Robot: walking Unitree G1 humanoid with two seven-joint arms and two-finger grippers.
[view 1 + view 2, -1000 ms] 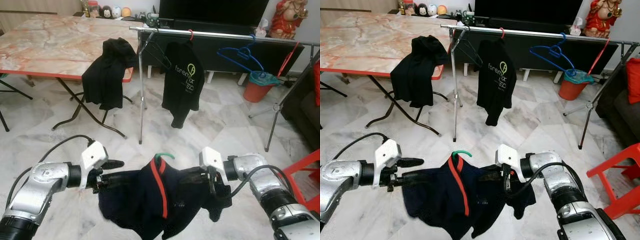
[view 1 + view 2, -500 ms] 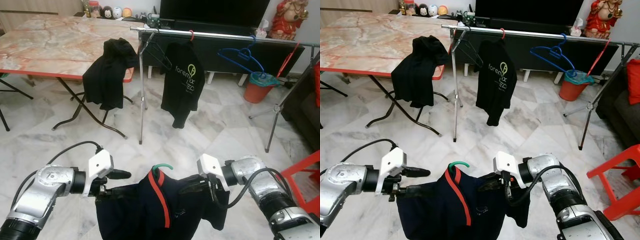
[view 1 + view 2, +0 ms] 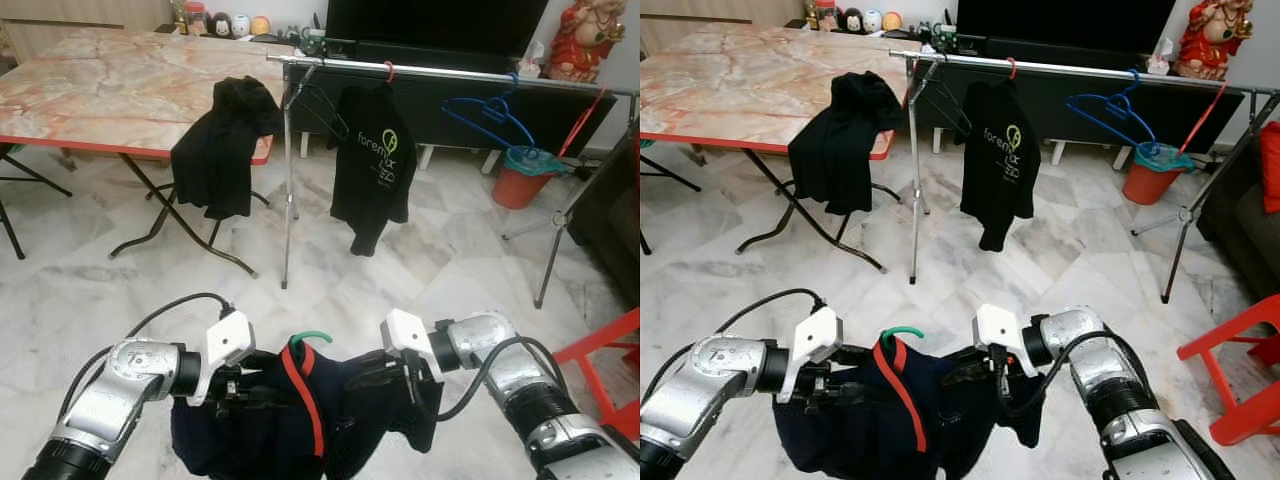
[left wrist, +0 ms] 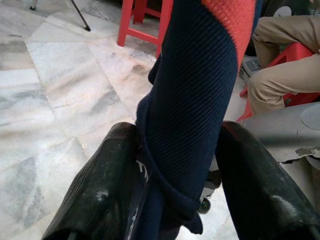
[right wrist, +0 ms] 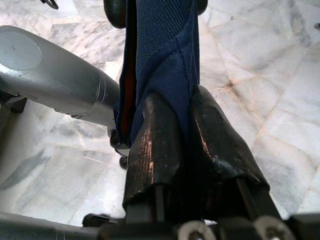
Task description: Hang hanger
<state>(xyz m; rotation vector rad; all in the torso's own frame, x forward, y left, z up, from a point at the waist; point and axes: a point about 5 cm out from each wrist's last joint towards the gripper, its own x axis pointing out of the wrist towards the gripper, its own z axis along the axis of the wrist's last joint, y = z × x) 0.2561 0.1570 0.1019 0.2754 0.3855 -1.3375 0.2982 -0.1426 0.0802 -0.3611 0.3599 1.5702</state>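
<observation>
**Navy garment on hanger held by the right gripper, low in front of the rail**

At far left, a marble-topped table [image 3: 100, 95] is seen with a black garment [image 3: 220, 150] draped over its edge. The left gripper [image 3: 245, 385] is open around one shoulder of a navy shirt [image 3: 300, 430] with a red collar strip. A green hanger [image 3: 312, 340] hook is seen protruding above the collar. The right gripper [image 3: 385, 375] is pinched shut on the opposite shoulder. Well beyond, a clothes rail [image 3: 450, 72] carries a black printed shirt [image 3: 375, 165] and a blue hanger [image 3: 485, 110].
</observation>
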